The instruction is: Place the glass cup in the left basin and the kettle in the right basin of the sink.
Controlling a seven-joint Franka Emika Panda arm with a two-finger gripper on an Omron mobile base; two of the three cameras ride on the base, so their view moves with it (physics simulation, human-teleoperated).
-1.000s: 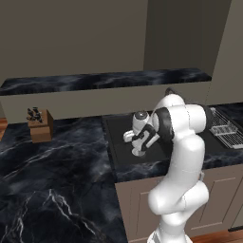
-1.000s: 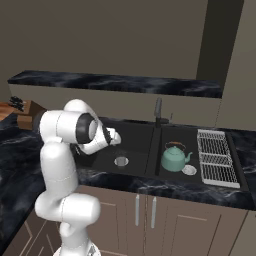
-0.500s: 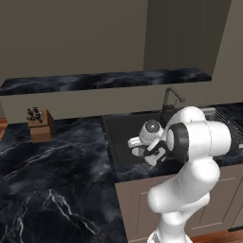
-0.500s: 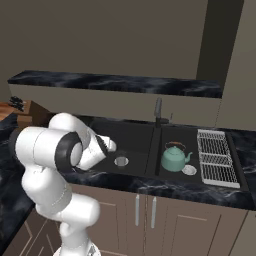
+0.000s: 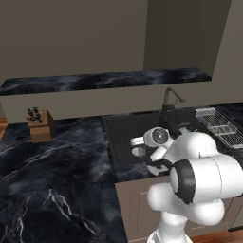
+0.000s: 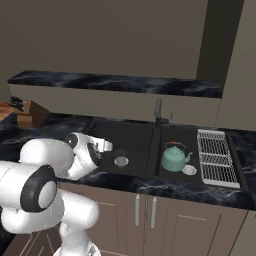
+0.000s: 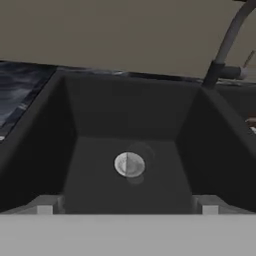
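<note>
counting the scene gives one sink (image 6: 150,131) with two basins, each with one round white drain. one kettle (image 6: 174,157) stands upright in the right basin (image 6: 187,137), beside the one white wire rack (image 6: 217,156). one glass cup (image 6: 120,156) sits in the left basin (image 7: 100,120) — faint and see-through, over the drain (image 7: 129,164) in the hand view. the gripper (image 7: 127,204) hangs at that basin's front edge, jaws spread wide and holding nothing, apart from the cup. one dark faucet (image 5: 172,97) rises behind the divider — one knife block (image 5: 40,125) stands on the counter (image 5: 57,161) to the left.
</note>
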